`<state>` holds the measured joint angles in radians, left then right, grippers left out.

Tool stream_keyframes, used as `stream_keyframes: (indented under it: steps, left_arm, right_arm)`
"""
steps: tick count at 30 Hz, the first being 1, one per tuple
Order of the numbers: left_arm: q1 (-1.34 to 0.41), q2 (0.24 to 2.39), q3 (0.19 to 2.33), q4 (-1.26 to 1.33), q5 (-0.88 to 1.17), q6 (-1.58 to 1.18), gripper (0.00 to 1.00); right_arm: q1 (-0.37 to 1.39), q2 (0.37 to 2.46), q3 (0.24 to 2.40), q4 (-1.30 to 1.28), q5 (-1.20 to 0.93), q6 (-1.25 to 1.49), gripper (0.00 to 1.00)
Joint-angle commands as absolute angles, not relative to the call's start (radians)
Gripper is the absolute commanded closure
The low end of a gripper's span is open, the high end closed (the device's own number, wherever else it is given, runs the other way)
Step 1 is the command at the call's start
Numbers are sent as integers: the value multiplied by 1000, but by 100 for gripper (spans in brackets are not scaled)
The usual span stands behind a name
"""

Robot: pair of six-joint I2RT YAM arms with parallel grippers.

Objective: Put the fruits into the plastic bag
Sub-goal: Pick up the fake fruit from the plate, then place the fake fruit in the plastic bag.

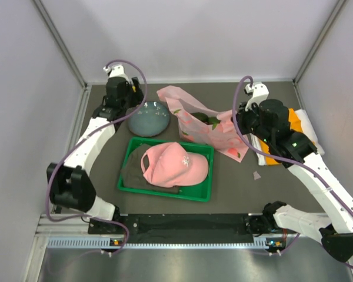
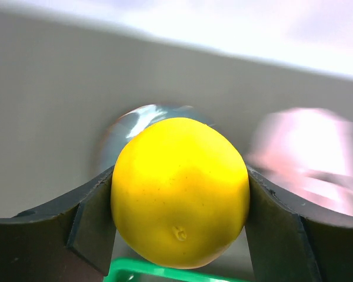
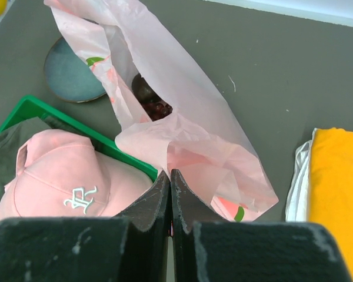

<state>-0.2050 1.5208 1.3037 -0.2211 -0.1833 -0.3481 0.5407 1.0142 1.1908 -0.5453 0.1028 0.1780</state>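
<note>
**One yellow citrus (image 2: pixel 179 170) in my left hand (image 2: pixel 180 202), plastic bag (image 1: pixel 215 132) in my right hand (image 3: pixel 170 174)**

Top view: my left arm reaches toward the desk's (image 1: pixel 235 188) far-left corner, by a grey-blue plate (image 1: pixel 148 118). The bag lies far-centre, just beyond the green tray (image 1: pixel 209 176) holding a pink cap (image 1: pixel 173 164).

Left wrist: both fingers clamp the citrus.

Right wrist: the fingers are pressed together on the bag's rim. Dark fruits (image 3: pixel 150 97) sit inside it.

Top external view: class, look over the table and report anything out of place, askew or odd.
Nothing is spilled or broken. The plastic bag is held up by its rim in my right hand, dark fruit showing at its mouth. A small pale scrap lies loose on the table just off the bag's near end.
</note>
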Motion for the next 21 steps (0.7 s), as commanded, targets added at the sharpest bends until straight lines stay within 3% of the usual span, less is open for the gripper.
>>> stream_keyframes:
  steps: [1,7,21]
  left_arm:
    - [-368,1404,1310,-71,-98,-325,73]
    - [-537,1460,1353,27,55,-336,71]
    - [-637,1634,1296,210,195,-422,71]
  right_arm:
    - [538,997,1187,-503,78,195,100]
    - [540,991,1192,-509,71,202,100]
    - [540,969,1193,-528,90,210,100]
